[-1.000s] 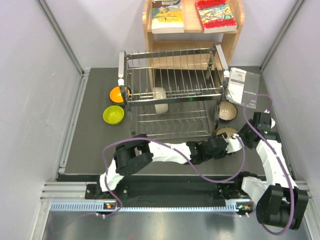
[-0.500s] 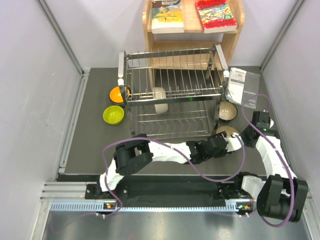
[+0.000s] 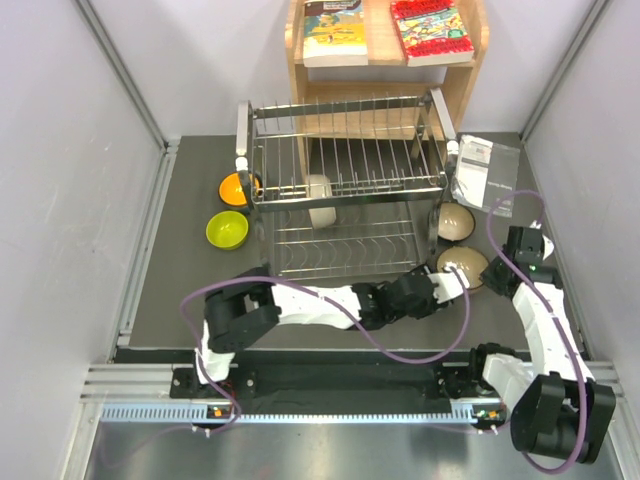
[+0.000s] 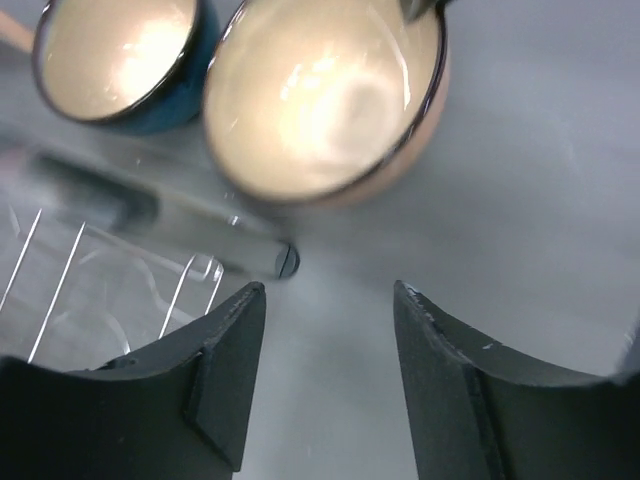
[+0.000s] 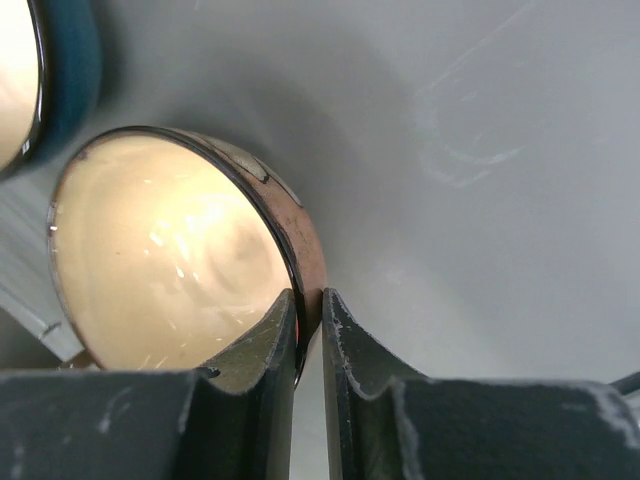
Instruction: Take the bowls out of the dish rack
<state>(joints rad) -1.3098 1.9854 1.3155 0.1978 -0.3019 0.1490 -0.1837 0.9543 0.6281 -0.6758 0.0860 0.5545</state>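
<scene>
A pinkish-tan bowl (image 3: 466,266) (image 4: 325,95) (image 5: 170,260) sits on the table right of the dish rack (image 3: 350,150). My right gripper (image 3: 498,274) (image 5: 310,300) is shut on its right rim, one finger inside and one outside. My left gripper (image 3: 450,284) (image 4: 327,295) is open and holds nothing, just short of the same bowl's near-left side. A teal-blue bowl (image 3: 455,222) (image 4: 115,55) (image 5: 60,70) stands behind the tan one. A cream-white bowl (image 3: 320,200) stands on edge in the rack. Left of the rack are an orange bowl (image 3: 235,188) and a lime-yellow bowl (image 3: 227,230).
A wooden shelf (image 3: 470,90) with books stands behind the rack. A bagged paper (image 3: 485,172) lies at the back right. Grey walls with metal rails close both sides. The rack's lower wires (image 4: 60,290) and a screw-headed foot (image 4: 285,260) are close to my left fingers.
My right gripper has closed on the tan bowl's rim. My left arm has drawn back to the left, uncovering the bowl.
</scene>
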